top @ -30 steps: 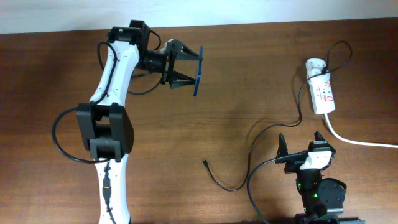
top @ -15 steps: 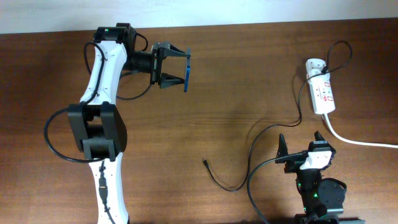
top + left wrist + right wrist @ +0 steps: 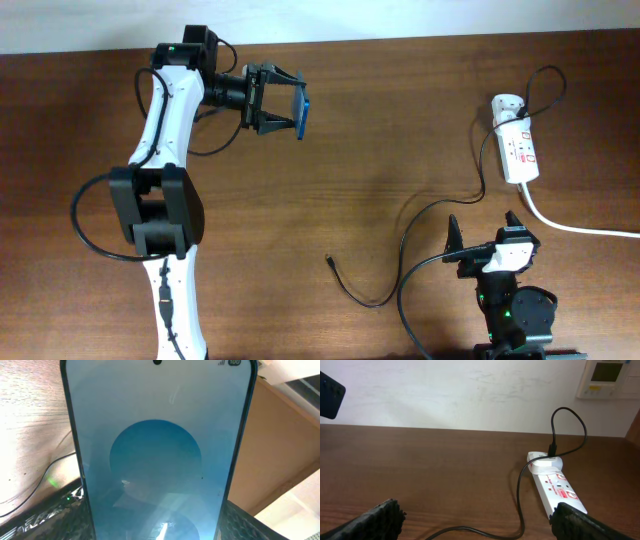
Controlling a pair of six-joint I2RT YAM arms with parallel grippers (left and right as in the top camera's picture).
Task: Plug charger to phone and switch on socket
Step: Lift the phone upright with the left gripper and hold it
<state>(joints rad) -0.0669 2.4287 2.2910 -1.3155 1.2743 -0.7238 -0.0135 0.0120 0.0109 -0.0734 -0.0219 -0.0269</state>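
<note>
Near table's (image 3: 400, 130) far edge, left pincer (image 3: 297, 105) grips phone (image 3: 157, 460).

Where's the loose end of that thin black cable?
In the overhead view's lower middle, the charger's plug tip lies on the table, left of the right gripper, far from the phone in the left gripper.

The left claw (image 3: 294, 104), clamped on the phone (image 3: 302, 106), is further toward the left edge of the tabletop (image 3: 400, 130) than a second ago. It is also slightly nearer the far edge than half a second ago. From overhead the phone is less edge-on and shows more of its blue face.
</note>
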